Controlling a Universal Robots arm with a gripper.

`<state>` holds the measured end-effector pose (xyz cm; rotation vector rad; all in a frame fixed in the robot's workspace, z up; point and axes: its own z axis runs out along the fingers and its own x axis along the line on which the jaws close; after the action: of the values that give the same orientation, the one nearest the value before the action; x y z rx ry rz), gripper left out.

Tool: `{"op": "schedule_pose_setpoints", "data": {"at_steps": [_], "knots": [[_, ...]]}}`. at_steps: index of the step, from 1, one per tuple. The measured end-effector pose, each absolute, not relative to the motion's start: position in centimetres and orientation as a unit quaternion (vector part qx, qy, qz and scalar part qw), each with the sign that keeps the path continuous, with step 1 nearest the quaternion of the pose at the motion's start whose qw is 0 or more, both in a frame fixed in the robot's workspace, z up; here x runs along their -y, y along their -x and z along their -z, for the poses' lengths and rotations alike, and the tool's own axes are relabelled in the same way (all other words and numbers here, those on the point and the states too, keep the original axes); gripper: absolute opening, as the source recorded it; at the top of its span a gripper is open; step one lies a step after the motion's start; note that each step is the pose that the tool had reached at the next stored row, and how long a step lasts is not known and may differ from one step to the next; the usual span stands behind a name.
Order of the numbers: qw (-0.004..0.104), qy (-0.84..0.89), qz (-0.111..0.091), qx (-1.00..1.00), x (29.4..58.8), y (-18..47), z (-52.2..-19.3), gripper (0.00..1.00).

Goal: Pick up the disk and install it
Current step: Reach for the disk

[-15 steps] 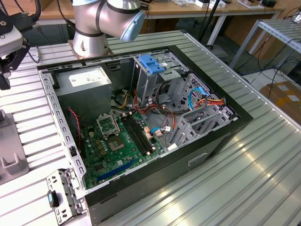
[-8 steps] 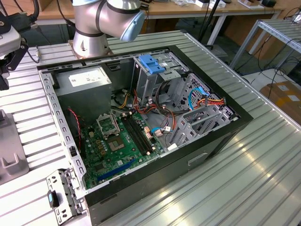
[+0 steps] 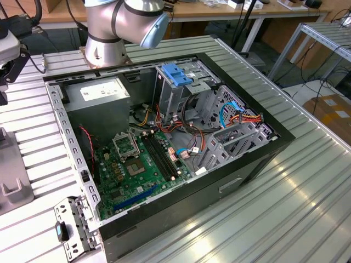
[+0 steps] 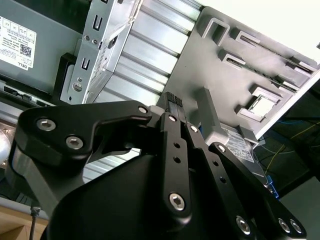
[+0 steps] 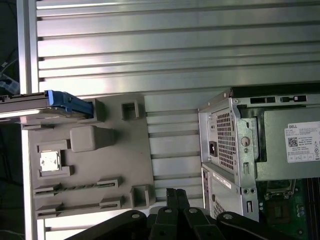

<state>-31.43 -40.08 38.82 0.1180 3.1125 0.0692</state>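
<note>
Empty gripper (image 4: 174,100), fingers together, between computer case (image 5: 227,142) and grey fixture (image 5: 131,155) with disk (image 5: 65,102)

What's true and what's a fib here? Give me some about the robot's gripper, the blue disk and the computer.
1. The black metal gripper holds the flat dark disk in its blue plastic carrier. False: it holds nothing; the disk sits at the grey plastic tray's edge.
2. The big black computer case lies open, its green circuit board showing. True.
3. The disk is inside the case. False: it is outside, by the tray.
4. The gripper is shut. True.
</note>
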Motion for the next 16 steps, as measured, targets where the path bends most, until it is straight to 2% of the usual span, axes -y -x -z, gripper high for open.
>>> {"op": "schedule_pose_setpoints", "data": {"at_steps": [16], "knots": [[0.013,-0.038,-0.022,-0.999,40.08,32.15,-38.79,0.10]]}}
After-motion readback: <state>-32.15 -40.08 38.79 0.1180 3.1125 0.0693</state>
